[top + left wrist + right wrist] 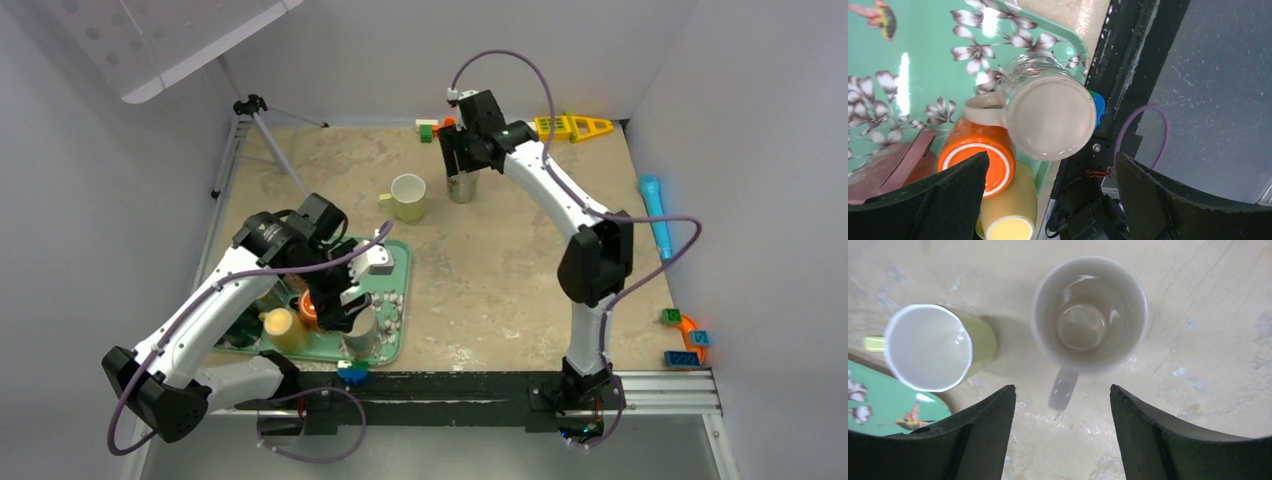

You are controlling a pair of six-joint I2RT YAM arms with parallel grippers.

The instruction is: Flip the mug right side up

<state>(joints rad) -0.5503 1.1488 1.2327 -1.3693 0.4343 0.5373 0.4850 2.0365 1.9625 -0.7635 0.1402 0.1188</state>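
While I watch through the right wrist camera, the right gripper [1062, 390] hangs with its jaws spread wide and nothing between them, directly above a grey mug [1090, 315]. That mug stands right side up on the table [1198, 365], mouth open to the camera, and I can see down to its bottom. Its handle points toward the gap between the jaws, but neither jaw touches it. Just beside it, apart by a strip of bare tabletop, stands a pale green mug [928, 347], also upright, with its handle turned away from the grey one. From the top view both mugs sit toward the far side of the table, the grey one under the right arm's wrist.

On my other feed, the left gripper [1050, 165] is fully open too, holding nothing, and hovers over the near right corner of the green flowered tray [923, 60]. Below it an upside-down mug [1050, 117] rests on the tray with its flat base facing up at the camera and its handle sticking out toward an orange mug [973, 137], which touches that handle. A yellow mug [1010, 217] lies close against the orange one at the tray's near edge. I cannot tell which way up those two are. A small blue piece [1099, 106] peeks out just past the tray's rim, partly hidden behind the upside-down mug
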